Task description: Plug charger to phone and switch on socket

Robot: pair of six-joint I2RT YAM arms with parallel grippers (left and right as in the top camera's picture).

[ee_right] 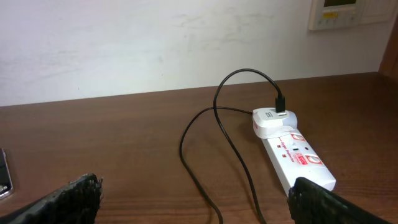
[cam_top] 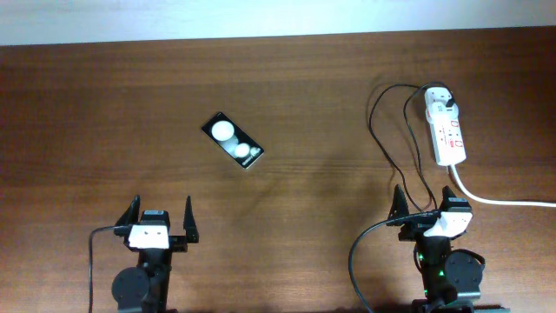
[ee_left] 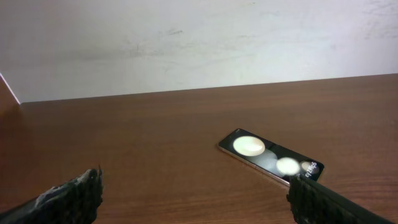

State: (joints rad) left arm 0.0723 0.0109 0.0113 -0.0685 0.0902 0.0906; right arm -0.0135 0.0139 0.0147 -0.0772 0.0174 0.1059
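The phone (cam_top: 232, 142) lies flat on the table, left of centre, and shows ahead and right in the left wrist view (ee_left: 268, 155). The white socket strip (cam_top: 445, 127) lies at the far right, seen too in the right wrist view (ee_right: 294, 155). The charger's thin black cable (cam_top: 391, 139) loops from a white adapter (ee_right: 272, 122) on the strip toward the right arm (ee_right: 214, 155); its connector tip is hidden. My left gripper (cam_top: 161, 223) is open and empty, below the phone (ee_left: 199, 199). My right gripper (cam_top: 427, 209) is open and empty, over the cable (ee_right: 196, 199).
The strip's thick white cord (cam_top: 504, 200) runs off to the right edge. The table's far edge meets a pale wall (ee_left: 186, 43). A wall panel (ee_right: 342, 12) hangs at the upper right.
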